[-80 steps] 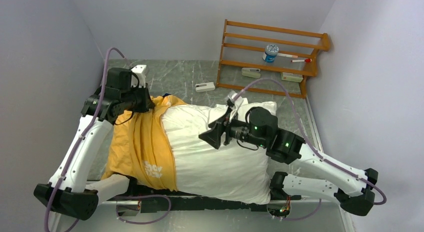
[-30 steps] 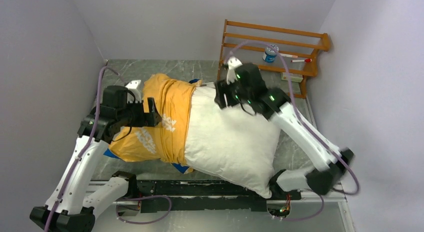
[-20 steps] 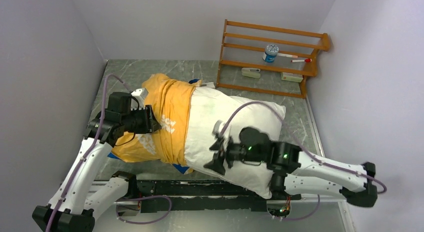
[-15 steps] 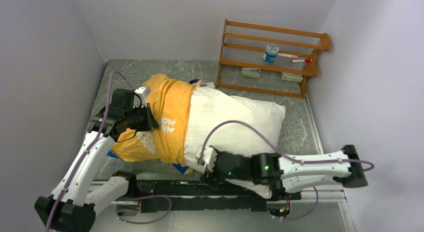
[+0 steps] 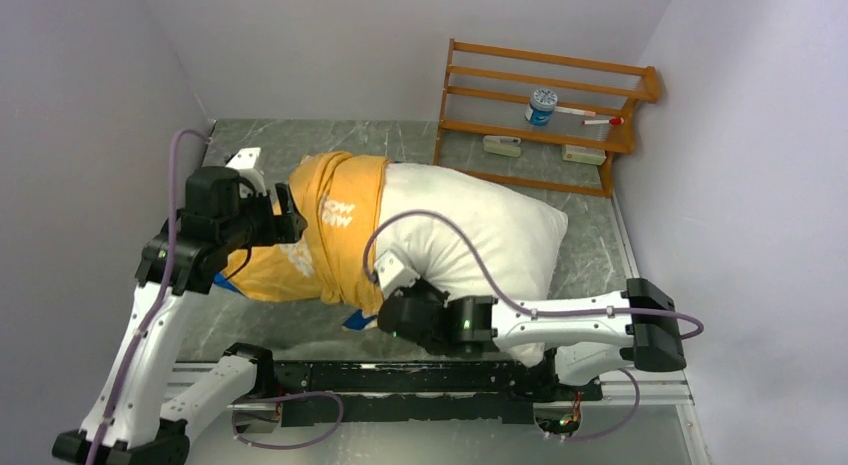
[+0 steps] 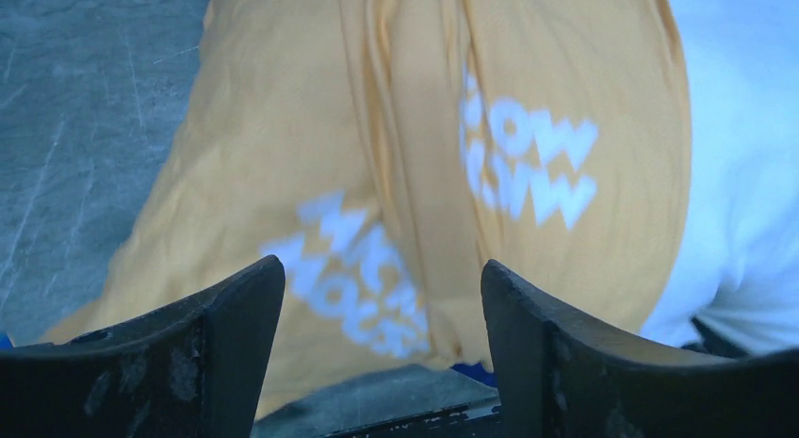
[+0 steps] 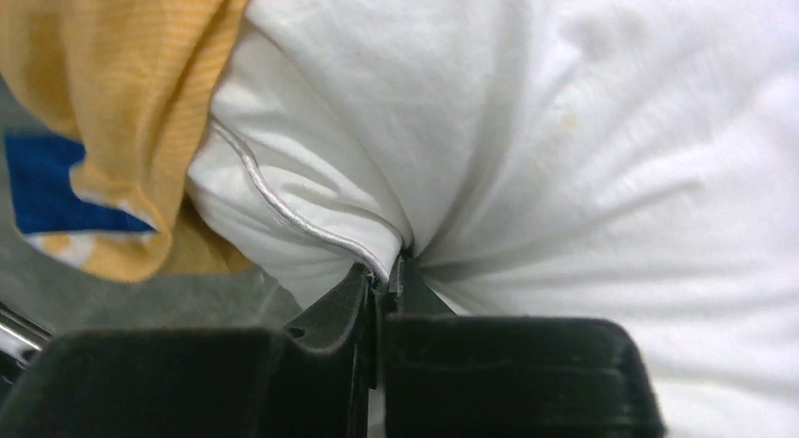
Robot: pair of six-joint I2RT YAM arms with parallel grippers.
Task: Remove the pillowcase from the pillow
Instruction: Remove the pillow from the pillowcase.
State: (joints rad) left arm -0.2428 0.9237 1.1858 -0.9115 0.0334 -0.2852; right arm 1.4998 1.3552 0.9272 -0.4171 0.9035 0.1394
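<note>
The pillow [image 5: 480, 230] lies across the table, big, white and puffy, with its left end inside the pillowcase [image 5: 335, 240]. The orange-yellow cover with white lettering is bunched over that end. My left gripper [image 5: 292, 213] hovers at the cover's left side. In the left wrist view it [image 6: 379, 268] stands open above the pillowcase [image 6: 405, 165], holding nothing. My right gripper [image 5: 385, 313] is low at the pillow's near edge. In the right wrist view it [image 7: 386, 268] is shut on a pinch of the pillow [image 7: 565, 127] at its piped seam, beside the pillowcase [image 7: 104, 71].
A wooden rack [image 5: 545, 120] stands at the back right with a small tub [image 5: 541, 105] and a marker on it. Grey walls close in on the left, back and right. A black rail [image 5: 400, 380] runs along the near edge of the marbled table [image 5: 270, 145].
My right arm swung from the pillow's far side down to its near edge and shut on the seam. My left gripper let go of the pillowcase and now stands open, shifted left.
</note>
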